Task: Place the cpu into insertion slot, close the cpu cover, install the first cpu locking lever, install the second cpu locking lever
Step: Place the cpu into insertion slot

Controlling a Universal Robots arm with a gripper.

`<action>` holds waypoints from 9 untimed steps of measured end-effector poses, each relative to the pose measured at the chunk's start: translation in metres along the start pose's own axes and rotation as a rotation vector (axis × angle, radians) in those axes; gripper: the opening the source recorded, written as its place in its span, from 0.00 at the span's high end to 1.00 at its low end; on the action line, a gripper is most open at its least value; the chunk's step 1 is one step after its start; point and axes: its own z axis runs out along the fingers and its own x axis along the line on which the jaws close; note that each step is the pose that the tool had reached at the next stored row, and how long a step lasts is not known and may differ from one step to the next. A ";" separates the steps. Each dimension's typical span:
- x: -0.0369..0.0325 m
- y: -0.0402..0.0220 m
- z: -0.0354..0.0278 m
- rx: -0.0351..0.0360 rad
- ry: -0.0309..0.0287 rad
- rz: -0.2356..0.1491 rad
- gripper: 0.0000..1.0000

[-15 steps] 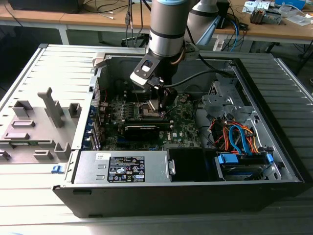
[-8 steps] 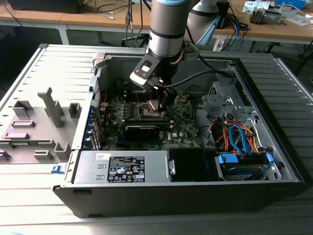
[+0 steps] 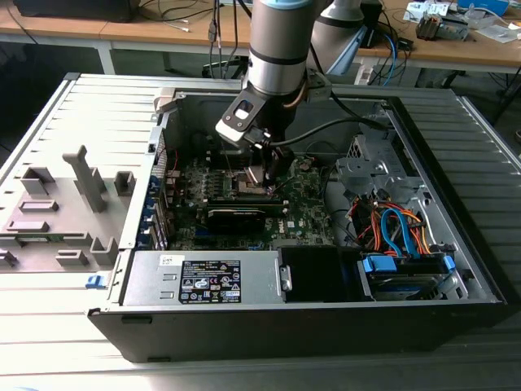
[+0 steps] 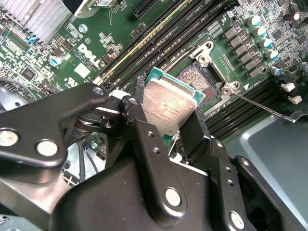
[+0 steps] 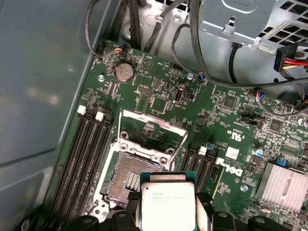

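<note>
Holding cpu (image 4: 168, 103) by opposite edges, gripper (image 4: 166, 113) about half open on it. Chip tilted, poised over edge of insertion slot (image 5: 122, 180), not seated. Slot's dark centre bare. cpu cover (image 5: 154, 121) flipped up, standing open at one side of slot. All on green motherboard (image 5: 226, 120) inside open computer case (image 3: 326, 326)

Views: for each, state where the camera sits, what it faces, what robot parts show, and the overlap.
Exterior view: off-arm, looks down into the computer case; arm and gripper show.
First wrist view: wrist-mounted, faces the insertion slot and raised cpu cover; fingertips show.
Second wrist view: wrist-mounted, faces the insertion slot; its fingers show.
Shared: both wrist views show the gripped cpu.
</note>
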 end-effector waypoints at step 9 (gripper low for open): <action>0.0000 0.0000 0.0008 0.0001 0.0006 0.018 0.45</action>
